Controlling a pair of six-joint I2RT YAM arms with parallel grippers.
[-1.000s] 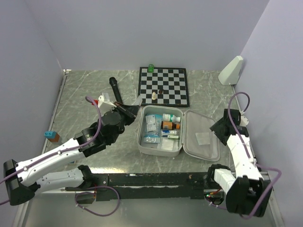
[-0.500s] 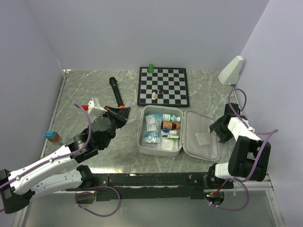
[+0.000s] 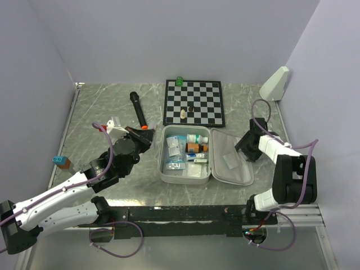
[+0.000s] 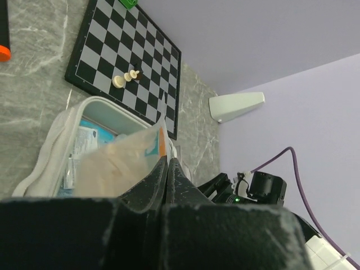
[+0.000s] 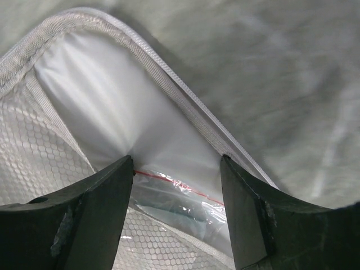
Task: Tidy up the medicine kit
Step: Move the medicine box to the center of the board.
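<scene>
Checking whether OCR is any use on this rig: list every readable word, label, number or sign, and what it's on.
Nothing legible in any view.
Print on the sachets and bottles in the medicine kit: too small to read.
Orange and blue print on the packet pinched in the left fingers: blurred.
Mark on the blue block: too small.
No text on the chessboard.

A black-and-white chequered pattern is borne by the square flat chessboard (image 3: 194,103), and a small green piece (image 3: 179,80) is seen at its far edge. The stone-look table (image 3: 101,107) is marbled grey. The pale grey-white hinged plastic medicine kit (image 3: 162,160) is lined with white honeycomb mesh (image 5: 34,163). A translucent beige packet (image 4: 121,163) is edged in orange.
</scene>
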